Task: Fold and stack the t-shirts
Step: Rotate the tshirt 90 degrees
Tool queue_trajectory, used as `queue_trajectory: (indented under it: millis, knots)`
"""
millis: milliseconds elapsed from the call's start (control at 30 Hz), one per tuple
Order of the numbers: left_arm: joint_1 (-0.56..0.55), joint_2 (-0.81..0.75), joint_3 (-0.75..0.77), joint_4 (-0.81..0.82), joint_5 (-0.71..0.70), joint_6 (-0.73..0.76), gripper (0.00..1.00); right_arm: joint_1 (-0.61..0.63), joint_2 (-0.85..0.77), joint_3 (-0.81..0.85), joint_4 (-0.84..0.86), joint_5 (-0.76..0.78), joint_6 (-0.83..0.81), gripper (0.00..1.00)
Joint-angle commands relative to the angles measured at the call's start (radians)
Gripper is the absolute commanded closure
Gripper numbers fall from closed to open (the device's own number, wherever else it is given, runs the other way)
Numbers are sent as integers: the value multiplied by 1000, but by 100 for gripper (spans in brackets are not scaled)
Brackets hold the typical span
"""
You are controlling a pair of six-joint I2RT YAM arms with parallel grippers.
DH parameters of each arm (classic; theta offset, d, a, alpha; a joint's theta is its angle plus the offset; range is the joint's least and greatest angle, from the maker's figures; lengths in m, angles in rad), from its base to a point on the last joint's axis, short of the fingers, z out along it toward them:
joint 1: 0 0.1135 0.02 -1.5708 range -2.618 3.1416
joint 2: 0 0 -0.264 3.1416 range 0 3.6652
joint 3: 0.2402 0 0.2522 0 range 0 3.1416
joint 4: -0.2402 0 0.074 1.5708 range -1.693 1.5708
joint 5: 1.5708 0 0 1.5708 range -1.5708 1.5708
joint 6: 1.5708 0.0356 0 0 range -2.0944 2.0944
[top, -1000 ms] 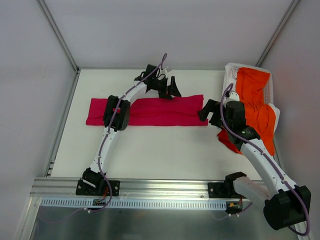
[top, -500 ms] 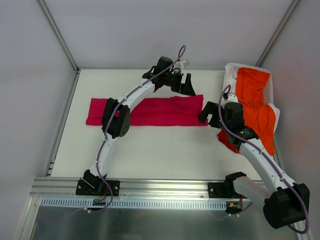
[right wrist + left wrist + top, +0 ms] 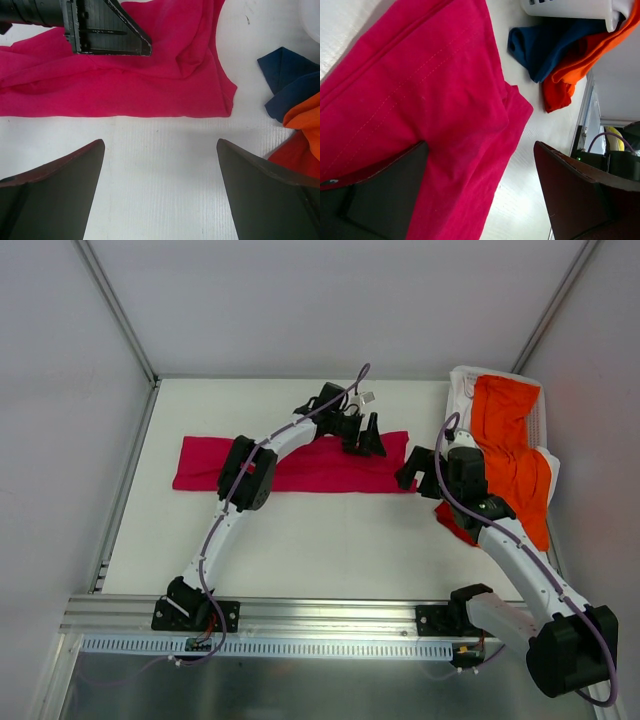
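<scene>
The white table [image 3: 300, 540] carried two soft t-shirts — the crimson t-shirt [image 3: 320, 472] as one long, flat, stitched band across the middle, the orange t-shirt [image 3: 505, 440] crumpled over the white basket [image 3: 462, 390] at far right — with both grippers spread and empty: left gripper [image 3: 362, 440] above the band's right end, right gripper [image 3: 416, 471] just beside it.

The left arm [image 3: 215, 530] stretches from its base toward one o'clock, the left gripper [image 3: 364, 437] low with jaws wide apart, while the right arm [image 3: 520, 560] bends toward eleven o'clock, the right gripper [image 3: 414, 468] also gaping.
</scene>
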Motion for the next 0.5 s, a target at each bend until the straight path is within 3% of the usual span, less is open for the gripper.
queue_trajectory:
  millis: [0,233,400,467]
  knots:
    - [-7,11,1,-19,20,-19,10,3,-4,-1,10,9,-17,1]
    - [-10,12,39,-121,-139,-2,10,5,-3,-4,13,9,-12,0]
    - [-10,14,122,-279,-496,71,7,2,-30,-1,-1,47,-28,1]
    - [-10,26,172,-322,-579,111,5,2,-33,4,-2,52,-34,1]
